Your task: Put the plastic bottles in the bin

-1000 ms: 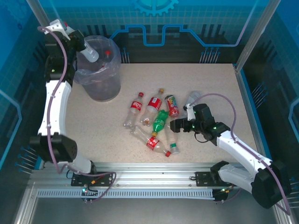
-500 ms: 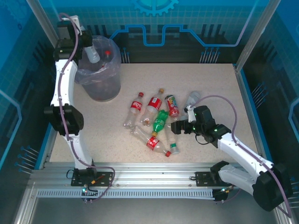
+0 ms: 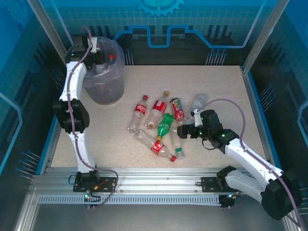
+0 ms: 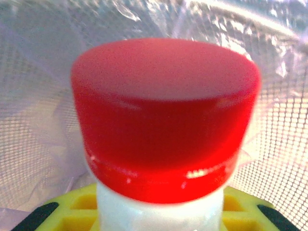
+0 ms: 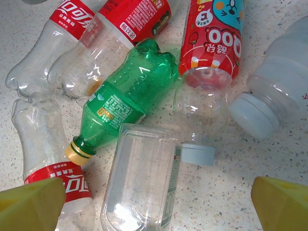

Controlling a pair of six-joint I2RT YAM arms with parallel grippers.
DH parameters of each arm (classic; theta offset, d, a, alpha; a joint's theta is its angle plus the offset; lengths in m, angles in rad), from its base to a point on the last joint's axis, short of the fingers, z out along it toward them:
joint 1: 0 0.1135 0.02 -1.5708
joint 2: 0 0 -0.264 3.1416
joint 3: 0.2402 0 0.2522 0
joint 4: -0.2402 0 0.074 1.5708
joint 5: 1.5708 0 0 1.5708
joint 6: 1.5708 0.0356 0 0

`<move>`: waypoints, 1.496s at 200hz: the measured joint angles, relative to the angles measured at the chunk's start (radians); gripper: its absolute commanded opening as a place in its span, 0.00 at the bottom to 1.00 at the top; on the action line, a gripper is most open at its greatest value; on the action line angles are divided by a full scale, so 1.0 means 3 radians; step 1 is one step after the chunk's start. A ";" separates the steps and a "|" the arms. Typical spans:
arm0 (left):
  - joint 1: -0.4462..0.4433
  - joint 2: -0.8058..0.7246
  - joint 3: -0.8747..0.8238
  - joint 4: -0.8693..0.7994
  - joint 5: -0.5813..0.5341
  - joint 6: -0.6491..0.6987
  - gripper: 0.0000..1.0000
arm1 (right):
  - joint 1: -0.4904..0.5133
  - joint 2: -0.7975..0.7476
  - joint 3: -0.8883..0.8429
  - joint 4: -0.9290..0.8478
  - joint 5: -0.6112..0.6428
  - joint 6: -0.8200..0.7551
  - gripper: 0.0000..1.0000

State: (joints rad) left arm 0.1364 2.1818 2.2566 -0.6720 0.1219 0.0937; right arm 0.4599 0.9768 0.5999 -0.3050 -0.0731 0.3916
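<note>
The grey bin (image 3: pixel 102 89), lined with a crinkly bag (image 4: pixel 43 72), stands at the back left. My left gripper (image 3: pixel 99 58) hangs over its mouth, shut on a red-capped bottle (image 3: pixel 111 57); the red cap (image 4: pixel 163 115) looms above the yellow fingers (image 4: pixel 62 211). Several bottles lie mid-table: two red-labelled ones (image 3: pixel 140 109) (image 3: pixel 159 105), a cartoon-labelled one (image 3: pixel 177 108), a green one (image 3: pixel 165 123) and a clear one (image 3: pixel 175 139). My right gripper (image 3: pixel 182 131) hovers open above them, its yellow fingertips (image 5: pixel 29 204) either side of the clear square bottle (image 5: pixel 144 178), beside the green bottle (image 5: pixel 130 96).
A pale bottle with a white cap (image 5: pixel 274 96) lies at the right of the pile, also seen from above (image 3: pixel 198 102). Another red-labelled bottle (image 3: pixel 157 147) lies nearest the front. Blue cage walls (image 3: pixel 269 96) enclose the speckled table (image 3: pixel 226 96).
My left arm has swung right, carrying the red-capped bottle from the bin's left rim to over its mouth. The right gripper has barely moved.
</note>
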 measured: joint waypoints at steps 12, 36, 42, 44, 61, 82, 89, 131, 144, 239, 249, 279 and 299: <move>-0.0004 0.0005 -0.0033 -0.0028 0.0057 0.0064 0.32 | 0.0000 -0.0004 0.0000 -0.0006 0.0032 0.0001 1.00; -0.0006 0.0048 -0.0083 -0.0107 0.0148 0.0154 0.32 | 0.0000 -0.0009 0.0000 -0.0006 0.0066 0.0000 1.00; -0.0008 0.0058 -0.0099 -0.0117 0.0159 0.0161 0.32 | 0.0000 -0.0009 0.0000 -0.0008 0.0072 0.0001 1.00; -0.0008 0.0064 -0.0106 -0.0123 0.0163 0.0167 0.32 | 0.0000 -0.0009 0.0000 -0.0008 0.0074 0.0000 1.00; -0.0006 0.0108 -0.0128 -0.0177 0.0177 0.0211 0.33 | 0.0005 -0.0009 0.0000 -0.0008 0.0097 0.0000 1.00; -0.0006 0.0151 -0.0134 -0.0230 0.0184 0.0239 0.34 | 0.0022 -0.0013 0.0000 -0.0009 0.0128 0.0000 1.00; -0.0006 0.0163 -0.0134 -0.0253 0.0184 0.0249 0.34 | 0.0023 -0.0017 0.0000 -0.0013 0.0134 0.0000 1.00; -0.0006 0.0225 -0.0134 -0.0411 0.0169 0.0399 0.39 | 0.0042 -0.0028 0.0000 -0.0034 0.0146 0.0000 1.00; -0.0006 0.0233 -0.0142 -0.0441 0.0159 0.0443 0.44 | 0.0042 -0.0028 0.0000 -0.0036 0.0148 0.0000 1.00; -0.0006 0.0224 -0.0280 -0.0464 0.0135 0.0512 0.99 | 0.0043 -0.0028 0.0000 -0.0036 0.0195 0.0000 1.00; -0.0006 0.0223 -0.0280 -0.0464 0.0118 0.0507 0.99 | 0.0043 -0.0028 0.0000 -0.0036 0.0197 0.0000 1.00; -0.0006 0.0165 -0.0284 -0.0467 0.0042 0.0512 0.99 | 0.0045 -0.0027 0.0000 -0.0036 0.0210 0.0001 0.98; -0.0006 0.0052 -0.0284 -0.0470 -0.0006 0.0552 0.99 | 0.0045 -0.0008 0.0008 -0.0050 0.0245 0.0029 0.97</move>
State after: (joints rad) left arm 0.1345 2.1975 2.1715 -0.8131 0.1200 0.2592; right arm 0.4732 0.9745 0.6022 -0.3199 0.0006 0.4004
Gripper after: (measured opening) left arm 0.991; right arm 0.980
